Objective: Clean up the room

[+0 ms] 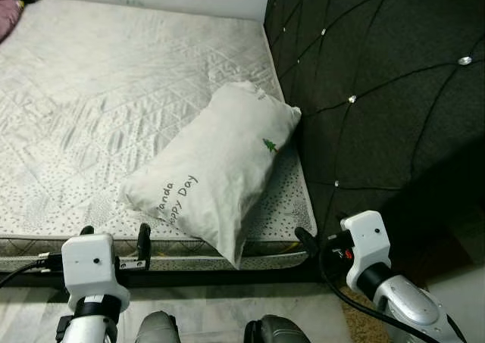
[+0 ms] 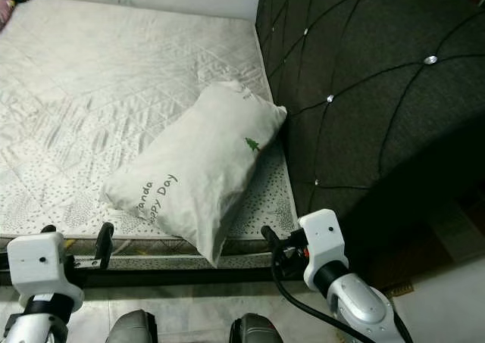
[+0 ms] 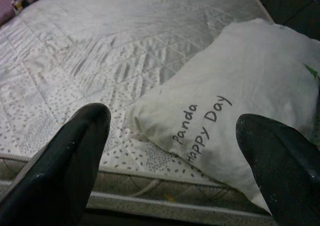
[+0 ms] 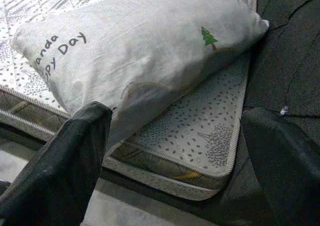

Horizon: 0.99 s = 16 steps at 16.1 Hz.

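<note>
A white pillow (image 1: 216, 169), printed "Panda Happy Day" with a small green tree, lies slanted on the quilted mattress (image 1: 98, 101) by the near right corner. One end of it hangs slightly over the front edge. My left gripper (image 1: 115, 238) is held low in front of the mattress edge, just left of the pillow, open and holding nothing. In the left wrist view the pillow (image 3: 235, 101) lies beyond its fingers (image 3: 70, 161). My right gripper (image 1: 312, 244) is open near the mattress corner, right of the pillow, and its wrist view looks at the pillow (image 4: 150, 51).
A dark tufted headboard (image 1: 379, 93) with metal studs rises along the right side of the mattress. A purple cloth (image 1: 7, 14) lies at the far left corner. Pale floor (image 1: 212, 313) and my knees (image 1: 159, 329) are below the bed's edge.
</note>
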Tool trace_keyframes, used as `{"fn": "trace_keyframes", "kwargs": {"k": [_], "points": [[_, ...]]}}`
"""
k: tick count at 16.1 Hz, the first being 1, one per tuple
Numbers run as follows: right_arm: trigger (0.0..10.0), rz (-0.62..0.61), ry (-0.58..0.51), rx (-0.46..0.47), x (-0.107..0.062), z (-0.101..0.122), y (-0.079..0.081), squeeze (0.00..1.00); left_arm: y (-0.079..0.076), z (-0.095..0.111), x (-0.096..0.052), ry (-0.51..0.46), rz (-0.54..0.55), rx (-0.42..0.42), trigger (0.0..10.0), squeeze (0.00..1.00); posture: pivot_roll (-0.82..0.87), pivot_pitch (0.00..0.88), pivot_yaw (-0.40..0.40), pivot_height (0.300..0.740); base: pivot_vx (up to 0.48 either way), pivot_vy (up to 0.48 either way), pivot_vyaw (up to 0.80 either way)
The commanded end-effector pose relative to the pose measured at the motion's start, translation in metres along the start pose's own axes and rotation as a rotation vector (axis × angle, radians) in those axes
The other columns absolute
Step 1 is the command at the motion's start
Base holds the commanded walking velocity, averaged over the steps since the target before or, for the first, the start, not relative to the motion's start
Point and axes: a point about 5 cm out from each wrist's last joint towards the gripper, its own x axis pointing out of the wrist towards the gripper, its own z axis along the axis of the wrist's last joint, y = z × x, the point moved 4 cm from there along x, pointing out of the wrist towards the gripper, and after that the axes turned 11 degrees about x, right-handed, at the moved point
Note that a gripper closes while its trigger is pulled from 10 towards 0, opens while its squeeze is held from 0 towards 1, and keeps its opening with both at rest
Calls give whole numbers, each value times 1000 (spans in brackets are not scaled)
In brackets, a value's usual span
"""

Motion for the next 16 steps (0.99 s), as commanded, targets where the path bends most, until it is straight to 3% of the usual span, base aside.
{"fn": "trace_keyframes", "kwargs": {"k": [1, 16], "points": [[10000, -1, -7, -12, -5, 6, -1, 0, 0, 2, -3, 6, 0, 0, 10000, 0, 2, 158, -100, 703, 0, 0, 0], [10000, 46, 1, -12, -4, 11, 8, 0, -1, 5, 2, 15, 8, -16, 10000, 0, -4, 162, -99, 703, 0, 0, 0]]}}
